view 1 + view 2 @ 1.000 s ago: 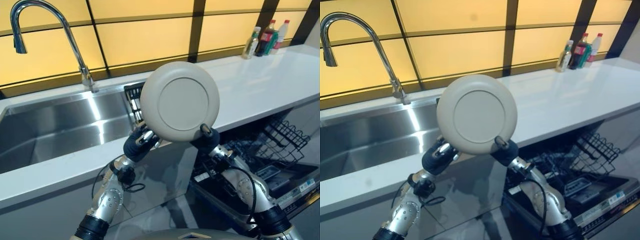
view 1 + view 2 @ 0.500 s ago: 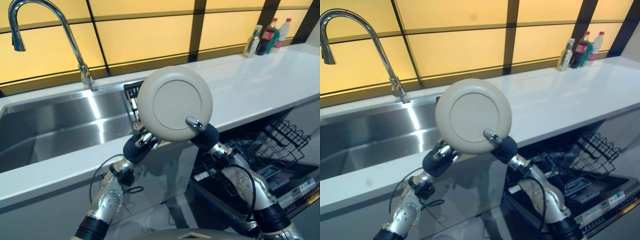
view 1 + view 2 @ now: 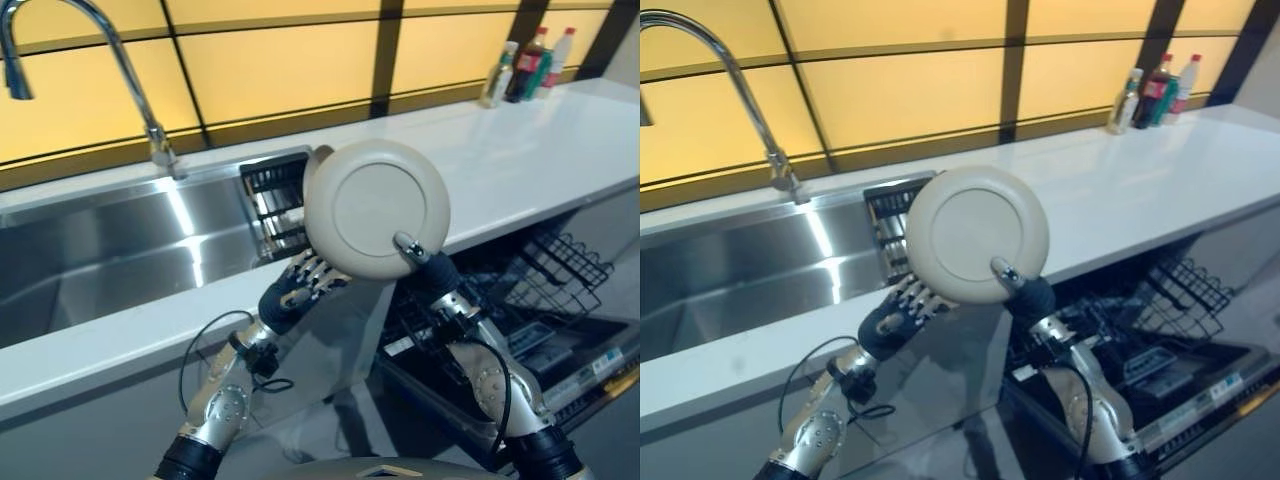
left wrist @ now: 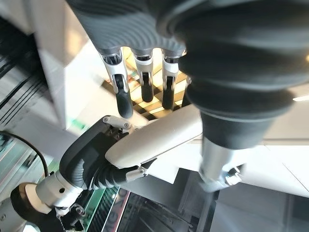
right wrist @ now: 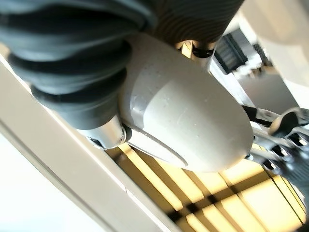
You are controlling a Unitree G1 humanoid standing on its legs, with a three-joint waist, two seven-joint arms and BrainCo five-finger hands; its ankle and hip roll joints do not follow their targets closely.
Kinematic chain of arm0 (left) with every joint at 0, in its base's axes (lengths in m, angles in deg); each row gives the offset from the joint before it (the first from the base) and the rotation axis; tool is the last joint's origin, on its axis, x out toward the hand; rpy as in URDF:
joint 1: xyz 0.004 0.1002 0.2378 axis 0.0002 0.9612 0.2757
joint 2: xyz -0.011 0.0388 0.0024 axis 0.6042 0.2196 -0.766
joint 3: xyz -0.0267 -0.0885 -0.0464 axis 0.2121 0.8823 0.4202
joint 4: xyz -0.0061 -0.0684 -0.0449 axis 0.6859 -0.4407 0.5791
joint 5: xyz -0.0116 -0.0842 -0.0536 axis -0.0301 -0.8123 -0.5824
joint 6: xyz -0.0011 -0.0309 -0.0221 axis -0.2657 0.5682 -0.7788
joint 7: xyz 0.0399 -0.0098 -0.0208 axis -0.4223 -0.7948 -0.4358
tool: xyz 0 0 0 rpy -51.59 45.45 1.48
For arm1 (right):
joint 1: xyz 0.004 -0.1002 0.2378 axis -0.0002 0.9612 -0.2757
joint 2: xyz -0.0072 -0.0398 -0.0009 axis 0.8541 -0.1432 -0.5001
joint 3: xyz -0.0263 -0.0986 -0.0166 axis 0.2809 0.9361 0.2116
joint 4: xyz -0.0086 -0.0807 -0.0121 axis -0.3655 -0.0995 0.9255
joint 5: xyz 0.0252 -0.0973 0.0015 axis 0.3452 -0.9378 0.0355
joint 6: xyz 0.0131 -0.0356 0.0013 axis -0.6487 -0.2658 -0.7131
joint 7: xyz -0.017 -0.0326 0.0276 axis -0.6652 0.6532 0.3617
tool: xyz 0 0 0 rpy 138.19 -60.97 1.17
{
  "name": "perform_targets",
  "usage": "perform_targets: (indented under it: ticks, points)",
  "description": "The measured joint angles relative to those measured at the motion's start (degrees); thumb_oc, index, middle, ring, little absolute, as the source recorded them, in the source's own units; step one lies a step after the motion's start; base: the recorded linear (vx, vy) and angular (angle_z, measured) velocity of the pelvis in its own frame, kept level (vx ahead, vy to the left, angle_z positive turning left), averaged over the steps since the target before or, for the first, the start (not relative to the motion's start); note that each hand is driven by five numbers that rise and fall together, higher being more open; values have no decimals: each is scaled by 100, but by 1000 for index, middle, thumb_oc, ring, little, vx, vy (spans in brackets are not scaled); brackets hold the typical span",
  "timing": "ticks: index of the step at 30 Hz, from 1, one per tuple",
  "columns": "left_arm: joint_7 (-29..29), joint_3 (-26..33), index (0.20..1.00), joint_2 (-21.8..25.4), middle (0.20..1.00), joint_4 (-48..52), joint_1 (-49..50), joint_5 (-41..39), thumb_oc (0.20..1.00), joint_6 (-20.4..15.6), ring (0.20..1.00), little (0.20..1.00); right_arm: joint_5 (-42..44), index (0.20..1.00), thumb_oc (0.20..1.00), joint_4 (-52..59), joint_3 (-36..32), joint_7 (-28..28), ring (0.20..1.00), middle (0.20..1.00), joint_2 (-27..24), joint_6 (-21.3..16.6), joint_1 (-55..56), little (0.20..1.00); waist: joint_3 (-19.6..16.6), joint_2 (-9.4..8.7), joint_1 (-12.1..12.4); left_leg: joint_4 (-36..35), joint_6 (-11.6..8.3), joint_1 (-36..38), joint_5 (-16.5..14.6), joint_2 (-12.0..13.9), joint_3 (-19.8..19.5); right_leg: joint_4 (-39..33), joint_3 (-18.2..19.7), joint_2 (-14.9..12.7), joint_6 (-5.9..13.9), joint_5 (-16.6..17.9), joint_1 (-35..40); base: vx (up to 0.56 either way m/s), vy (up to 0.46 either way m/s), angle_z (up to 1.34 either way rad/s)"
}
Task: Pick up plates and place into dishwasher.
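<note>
Step in hand: transfer/carry phase. Beige plate [image 3: 377,207] is up in the air, on edge, underside facing the camera, above the near edge of the white table [image 3: 520,170], between sink and dishwasher.

Right robot hand [image 3: 418,262]: clamped on the plate's lower rim, thumb over the underside, fingers behind the plate; wrist view agrees, w/ the plate pinched at the rim.

Left robot hand [image 3: 302,281]: fingers spread and fairly straight, just below/left of the plate's lower-left rim. Left wrist view shows fingers extended, nothing curled round the plate. Contact w/ rim: can't tell; looks just apart or barely touching. Judgement: plate now carried by right robot hand alone.

Surroundings: steel sink [image 3: 120,250] to the left w/ faucet [image 3: 110,50]; dark dish rack [image 3: 275,205] at the sink's right end, behind the plate. Open dishwasher [image 3: 520,340] lower right, under the table, w/ wire rack [image 3: 565,270] pulled out. Bottles [image 3: 528,62] far right on the table, close together.

Progress est.: pickup done, placement not yet begun.

Next move calls for: swing right arm right and down toward the rack, keep plate on edge so it drops between the tines, clear the table's edge on the way. Left arm needs to stay out of the path. Risk: rim-only pinch, so plate may pivot or slip if moved fast.
</note>
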Motion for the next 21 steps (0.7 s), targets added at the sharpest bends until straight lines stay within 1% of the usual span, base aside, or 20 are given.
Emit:
perform_targets:
  ticks: [2,3,7,9,10,12,14,16,18,21]
  points:
    - [1,-159,1000,-17,1000,0,16,133,1000,78,1000,1000,-80,200,200,-11,-120,0,200,200,-18,-191,194,200,94,-21,-175,0,3,57,-7,-2,99,27,99,6,4,3,-4,-28,-15,-27]
    - [5,-250,1000,-19,1000,0,25,135,1000,88,1000,1000,-85,200,200,-15,-150,13,200,200,-24,-278,254,200,141,-24,-212,-1,18,94,-32,0,166,44,157,10,6,4,-6,-15,-18,-31]
    - [3,-496,1000,-54,1000,-1,5,135,1000,118,1000,1000,-255,200,200,-20,-269,99,200,200,-43,-676,362,200,170,-6,-554,-1,53,102,-97,-12,377,53,364,14,63,41,-101,-3,-8,-28]
    - [11,-570,1000,-54,1000,-19,21,126,1000,156,1000,1000,-291,200,200,-81,-417,194,200,200,-33,-867,364,200,180,8,-642,-2,60,157,-105,-19,475,53,458,16,80,53,-93,15,-9,-23]
    - [110,-574,1000,-46,1000,-23,50,119,1000,158,1000,1000,-293,200,200,-164,-661,388,200,200,4,-1004,364,200,188,20,-651,-1,61,186,-122,-25,506,55,489,13,81,53,-82,21,-15,-21]
    - [307,-575,1000,-26,1000,-28,149,46,1000,168,1000,1000,-233,200,200,-523,-1390,697,200,200,40,-1345,355,200,197,45,-651,-1,63,215,-136,-41,599,75,571,12,86,56,-103,29,-19,-19]
    - [338,-577,1000,-17,1000,-216,278,10,1000,178,1000,1000,-187,200,200,-775,-1768,873,200,200,36,-1462,356,200,216,87,-662,1,58,240,-145,-49,642,96,615,11,86,56,-114,29,-32,-15]
    - [294,-582,1000,-9,1000,-577,294,16,1000,175,1000,1000,-183,200,200,-831,-1872,923,200,200,32,-1472,358,200,246,134,-689,1,76,248,-176,-46,688,139,662,22,86,55,-158,23,-43,-15]
    - [275,-573,1000,-10,1000,-778,325,22,1000,172,1000,1000,-188,200,200,-831,-1821,922,200,200,30,-1468,360,200,270,163,-687,3,78,241,-177,-44,757,194,732,32,86,55,-213,18,-51,-17]
    - [354,-550,1000,13,1000,-933,454,262,1000,-64,1000,1000,-186,200,200,-875,-1821,919,200,200,31,-1467,362,200,276,168,-679,34,78,235,-176,-57,792,313,762,35,84,24,-323,9,-56,-7]
